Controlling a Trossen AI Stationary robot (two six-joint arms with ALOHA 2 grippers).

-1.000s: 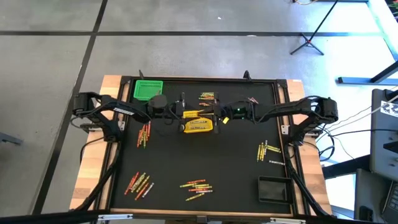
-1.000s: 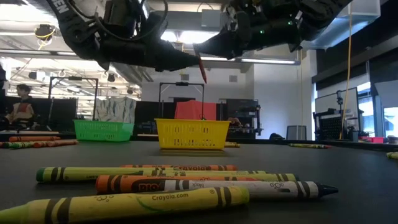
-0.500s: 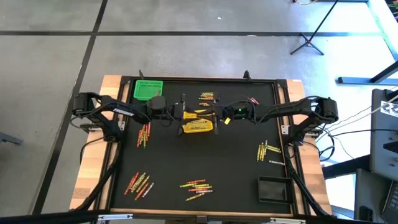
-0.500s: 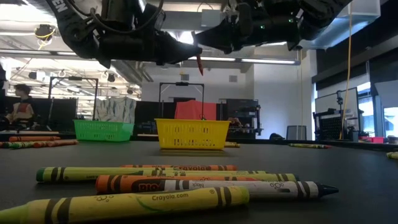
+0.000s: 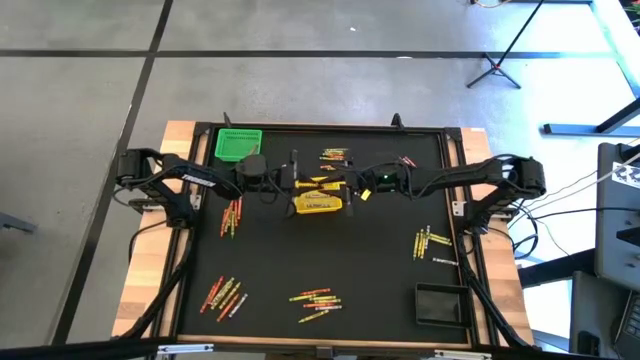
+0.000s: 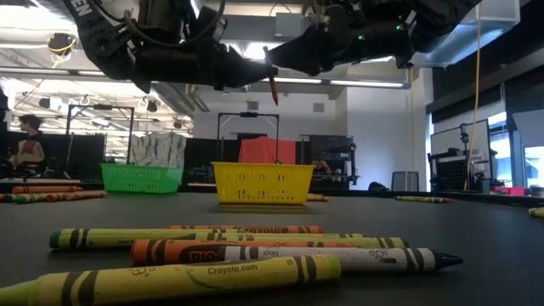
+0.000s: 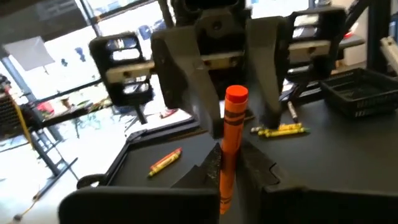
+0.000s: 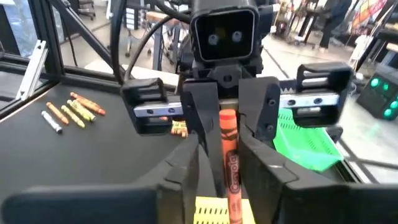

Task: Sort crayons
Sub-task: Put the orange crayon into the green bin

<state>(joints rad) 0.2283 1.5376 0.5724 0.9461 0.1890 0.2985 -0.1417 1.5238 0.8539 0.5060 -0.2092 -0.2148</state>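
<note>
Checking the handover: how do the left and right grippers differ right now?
The left gripper is shut on the orange crayon; the right gripper has its fingers parted beside that crayon, apparently letting go. The left gripper reaches in from the green basket side, the right gripper from the opposite side. Both meet tip to tip in the air above the yellow basket, with the crayon upright between them.

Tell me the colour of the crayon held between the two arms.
Orange crayon; left wrist view shows it best.
</note>
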